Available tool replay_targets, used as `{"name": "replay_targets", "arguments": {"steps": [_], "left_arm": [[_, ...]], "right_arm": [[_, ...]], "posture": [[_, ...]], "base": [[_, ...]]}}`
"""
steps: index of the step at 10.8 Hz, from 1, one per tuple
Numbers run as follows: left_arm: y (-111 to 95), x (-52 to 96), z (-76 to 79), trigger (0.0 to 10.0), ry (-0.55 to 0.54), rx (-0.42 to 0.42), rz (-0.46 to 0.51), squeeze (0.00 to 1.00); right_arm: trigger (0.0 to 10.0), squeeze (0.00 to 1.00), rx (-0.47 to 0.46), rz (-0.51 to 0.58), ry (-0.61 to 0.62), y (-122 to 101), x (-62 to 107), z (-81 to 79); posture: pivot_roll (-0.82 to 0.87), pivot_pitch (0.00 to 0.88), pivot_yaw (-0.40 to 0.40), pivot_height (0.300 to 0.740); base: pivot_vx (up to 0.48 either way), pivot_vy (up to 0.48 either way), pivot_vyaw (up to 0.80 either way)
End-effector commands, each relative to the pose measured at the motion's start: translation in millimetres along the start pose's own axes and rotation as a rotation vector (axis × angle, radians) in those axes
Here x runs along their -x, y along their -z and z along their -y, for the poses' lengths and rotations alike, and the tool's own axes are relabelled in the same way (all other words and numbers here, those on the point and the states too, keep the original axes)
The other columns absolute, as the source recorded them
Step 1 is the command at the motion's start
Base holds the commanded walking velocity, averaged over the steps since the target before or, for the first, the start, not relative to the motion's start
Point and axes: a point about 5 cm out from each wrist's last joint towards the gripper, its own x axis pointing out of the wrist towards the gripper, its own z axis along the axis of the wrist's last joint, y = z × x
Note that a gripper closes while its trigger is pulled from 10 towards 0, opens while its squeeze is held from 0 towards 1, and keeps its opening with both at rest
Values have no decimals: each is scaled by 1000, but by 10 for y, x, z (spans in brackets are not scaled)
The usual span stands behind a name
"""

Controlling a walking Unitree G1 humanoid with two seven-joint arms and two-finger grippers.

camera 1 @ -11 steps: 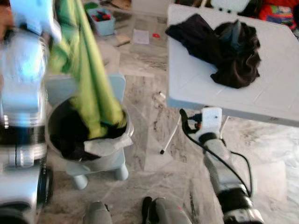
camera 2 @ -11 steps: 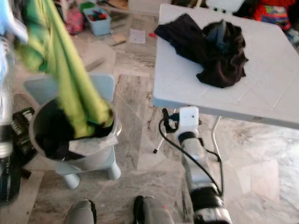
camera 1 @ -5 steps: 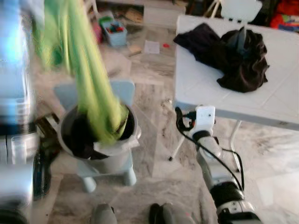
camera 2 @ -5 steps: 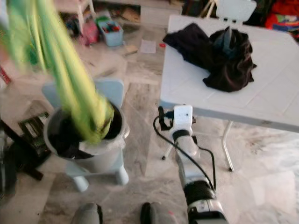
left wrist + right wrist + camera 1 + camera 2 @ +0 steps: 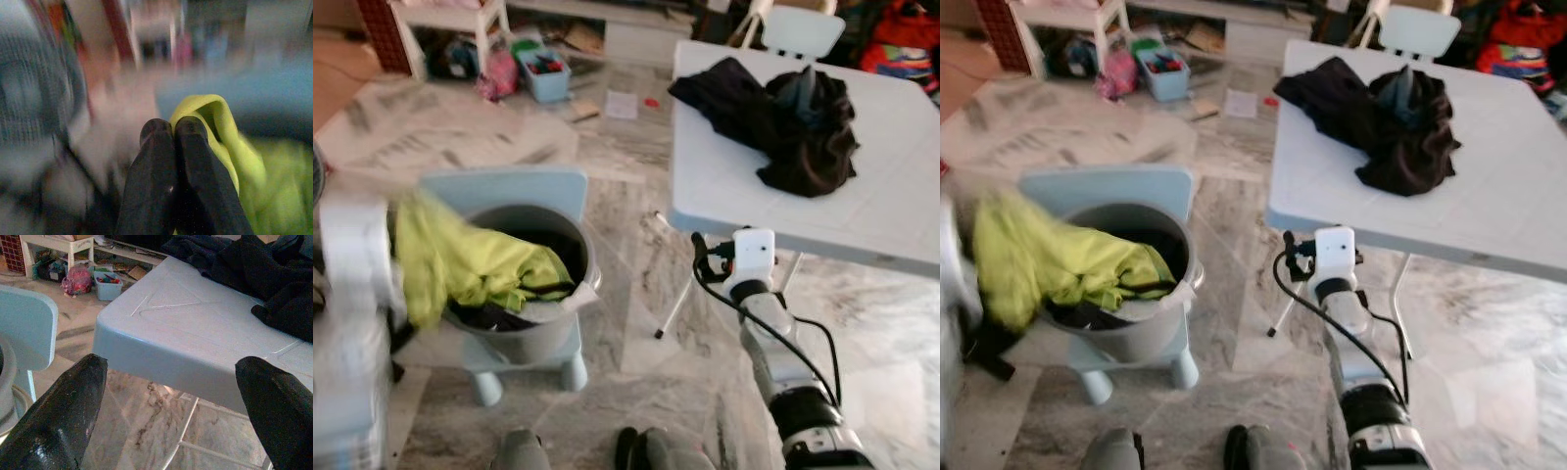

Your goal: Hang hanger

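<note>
A lime-green garment [image 5: 460,269] lies draped over the left rim of a grey bucket [image 5: 579,247] with dark clothes inside. My left arm [image 5: 352,294] is a blur beside it. In the left wrist view my left gripper [image 5: 172,128] has its fingers pressed together, with a fold of the green cloth [image 5: 215,117] caught against one finger. My right gripper [image 5: 172,364] is open and empty, held low just before the near corner of the white table [image 5: 161,347]; it is also in the left eye view [image 5: 710,257].
The bucket stands on a small light-blue chair [image 5: 499,186]. A pile of dark clothes [image 5: 783,108] lies on the table [image 5: 881,206], whose thin leg [image 5: 674,304] slants to the marble floor. A blue toy box [image 5: 546,73], pink bag [image 5: 494,83] and paper [image 5: 622,103] lie further back.
The green garment, held high over the bucket before, has come down with my left arm and now lies across the bucket's rim. The camera has shifted; my right arm has stayed in place.
</note>
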Motion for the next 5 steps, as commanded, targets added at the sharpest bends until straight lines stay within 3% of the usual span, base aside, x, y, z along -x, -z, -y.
{"name": "replay_targets", "arguments": {"steps": [1, 2, 3, 5], "left_arm": [[234, 134, 14, 0, -8, -27, -123, 0], [584, 300, 55, 0, 16, -47, -273, 0], [760, 354, 56, 0, 33, -110, -309, 0], [724, 352, 48, 0, 24, -135, -294, 0]], "right_arm": [[10000, 0, 8, 0, 15, -12, 6, 66], [10000, 0, 9, -3, 15, -1, 21, 60], [10000, 0, 9, -7, 12, 14, 37, 41], [10000, 0, 18, -14, 14, 38, 82, 80]], "posture": [[125, 86, -126, 740], [122, 93, -125, 740], [115, 96, -125, 740], [100, 104, -127, 740]], "base": [[0, 0, 0], [0, 0, 0], [0, 0, 0], [0, 0, 0]]}}
